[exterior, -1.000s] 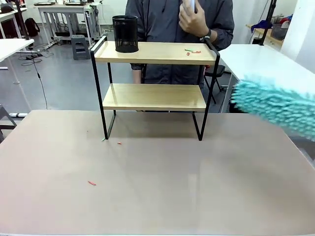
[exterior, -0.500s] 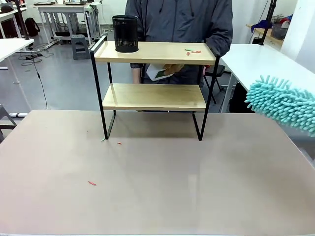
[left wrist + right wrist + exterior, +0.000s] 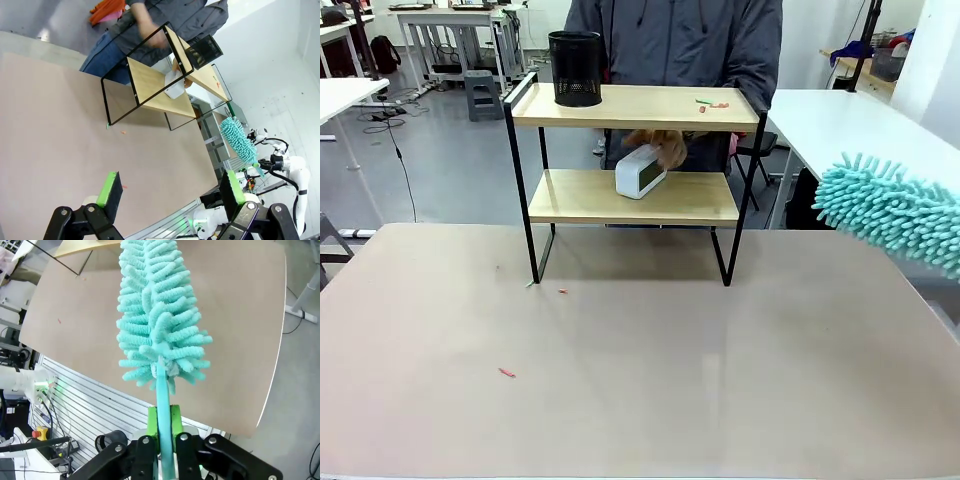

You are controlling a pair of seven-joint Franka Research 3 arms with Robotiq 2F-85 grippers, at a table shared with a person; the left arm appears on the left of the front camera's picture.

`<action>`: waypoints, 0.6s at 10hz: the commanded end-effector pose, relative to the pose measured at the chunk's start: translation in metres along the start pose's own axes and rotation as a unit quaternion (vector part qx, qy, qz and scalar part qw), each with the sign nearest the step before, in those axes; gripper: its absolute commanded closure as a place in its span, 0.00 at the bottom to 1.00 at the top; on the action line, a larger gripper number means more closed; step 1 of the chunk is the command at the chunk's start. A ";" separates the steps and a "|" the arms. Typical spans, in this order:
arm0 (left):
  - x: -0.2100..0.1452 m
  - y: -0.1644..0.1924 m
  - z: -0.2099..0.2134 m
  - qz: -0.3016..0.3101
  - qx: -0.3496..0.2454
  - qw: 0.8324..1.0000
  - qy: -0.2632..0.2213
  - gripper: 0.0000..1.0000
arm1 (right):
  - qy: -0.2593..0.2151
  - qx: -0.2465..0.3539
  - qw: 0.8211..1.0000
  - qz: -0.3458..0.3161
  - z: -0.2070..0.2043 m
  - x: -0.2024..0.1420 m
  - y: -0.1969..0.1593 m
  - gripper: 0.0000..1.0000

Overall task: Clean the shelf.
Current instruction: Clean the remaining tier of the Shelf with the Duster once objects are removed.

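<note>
A person's hand (image 3: 662, 148) is now setting a white device (image 3: 640, 172) onto the shelf (image 3: 640, 107) at the desk's (image 3: 640, 380) far edge, complicating dusting, while right jaws are clamping a teal duster (image 3: 895, 212), left jaws gaping empty.

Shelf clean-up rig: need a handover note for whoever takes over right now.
Left gripper: open, empty, above the table.
Right gripper: shut on the teal duster, which is in the air to the right of the shelf, not touching it.
Shelf: black mesh cup at the upper board's left end, small scraps near its right end. The person's hand holds a white device at the lower board.
Done: nothing swept yet, by the look of it.
Left: probably dust both boards, once the hand is clear. More scraps lie on the table.
</note>
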State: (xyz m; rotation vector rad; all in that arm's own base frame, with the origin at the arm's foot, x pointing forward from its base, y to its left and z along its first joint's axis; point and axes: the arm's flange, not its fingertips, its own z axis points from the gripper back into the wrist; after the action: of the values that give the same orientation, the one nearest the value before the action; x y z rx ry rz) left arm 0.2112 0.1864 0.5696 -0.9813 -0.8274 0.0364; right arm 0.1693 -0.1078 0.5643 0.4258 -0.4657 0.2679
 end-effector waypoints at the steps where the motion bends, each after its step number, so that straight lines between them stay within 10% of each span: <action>1: 0.001 -0.001 -0.003 -0.008 -0.005 1.000 -0.005 0.00 | -0.005 0.002 1.000 0.008 0.002 -0.004 -0.001 0.87; 6: 0.001 -0.001 -0.003 -0.008 -0.005 1.000 -0.005 0.00 | -0.005 0.002 1.000 0.008 0.002 -0.004 -0.001 0.87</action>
State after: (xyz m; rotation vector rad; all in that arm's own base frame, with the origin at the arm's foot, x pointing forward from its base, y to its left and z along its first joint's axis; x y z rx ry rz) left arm 0.2112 0.1864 0.5696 -0.9813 -0.8274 0.0364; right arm 0.1687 -0.1077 0.5648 0.4252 -0.4683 0.2686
